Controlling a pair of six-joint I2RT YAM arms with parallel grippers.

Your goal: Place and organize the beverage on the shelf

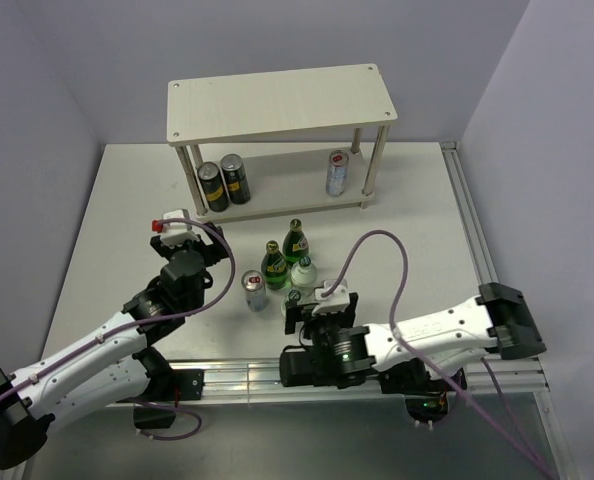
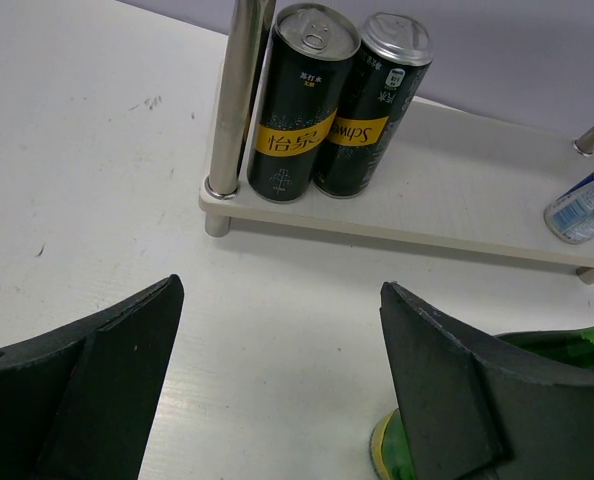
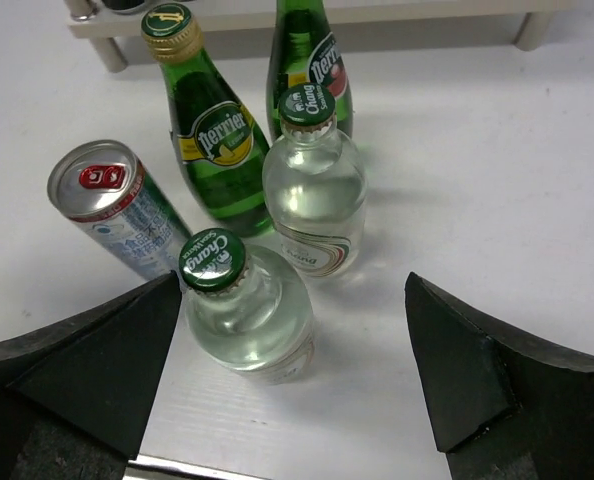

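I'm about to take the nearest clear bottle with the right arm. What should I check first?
1. Right gripper open and empty: ok.
2. Nearest clear bottle upright, cap on: ok.
3. Bottle centred in the gripper: not ok, it sits toward one finger.
4. Room around it: not ok, the silver can and the second clear bottle stand close.
5. Free spot on the shelf, on its lower board between the dark cans and the shelved can: ok.
6. Left gripper open and empty: ok.
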